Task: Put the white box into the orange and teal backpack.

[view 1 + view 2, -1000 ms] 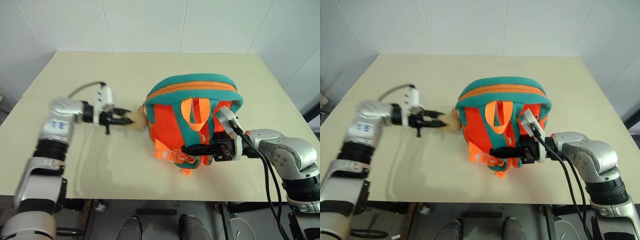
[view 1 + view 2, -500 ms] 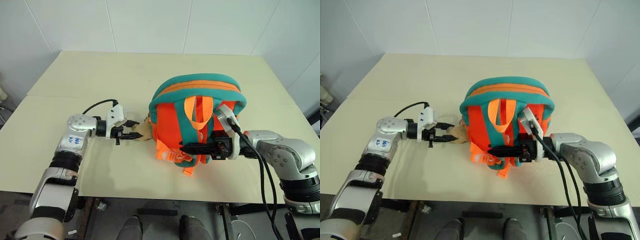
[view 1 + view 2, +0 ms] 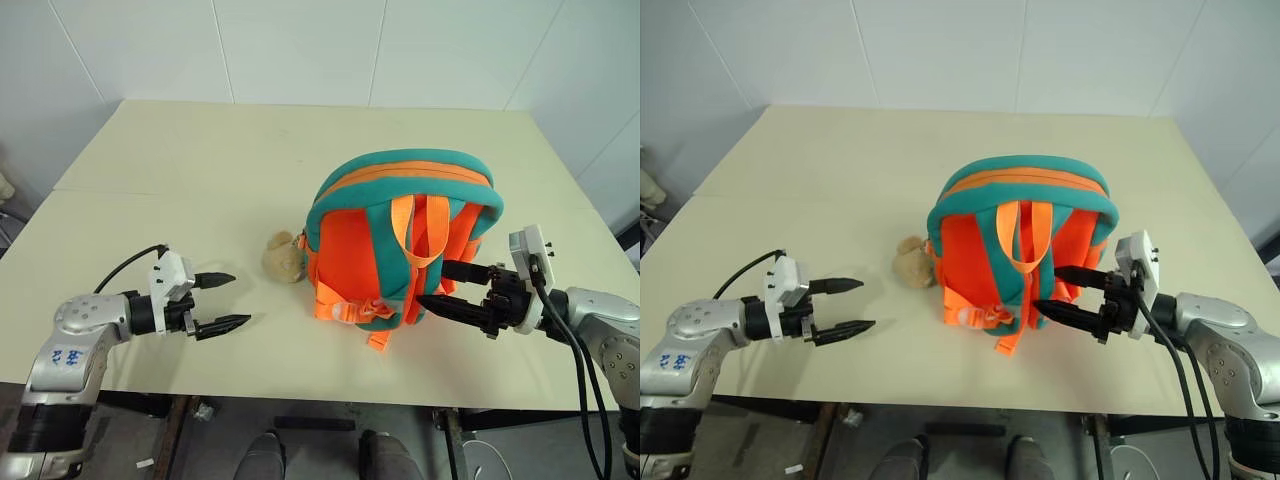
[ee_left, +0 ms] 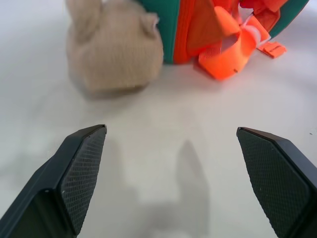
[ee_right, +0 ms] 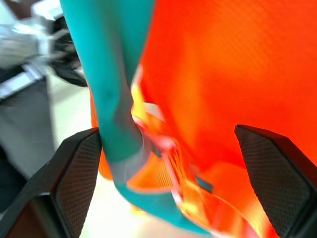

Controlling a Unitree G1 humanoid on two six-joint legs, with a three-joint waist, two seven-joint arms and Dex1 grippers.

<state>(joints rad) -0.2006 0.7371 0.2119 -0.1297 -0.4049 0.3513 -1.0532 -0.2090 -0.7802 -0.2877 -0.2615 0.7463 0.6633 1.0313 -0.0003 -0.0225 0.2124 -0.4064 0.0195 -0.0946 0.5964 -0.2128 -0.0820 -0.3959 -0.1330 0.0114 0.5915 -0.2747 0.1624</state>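
Orange and teal fabric backpack (image 3: 405, 240) is standing upright, zipped, between both spread, empty grippers: left gripper (image 3: 220, 301) beside the tan plush hamster charm (image 3: 284, 258), right gripper (image 3: 450, 290) nearly touching; white box presumably being hidden inside.

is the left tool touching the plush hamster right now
Apart. The left eye view shows the left tool open, with bare table between its fingertips and the plush hamster.
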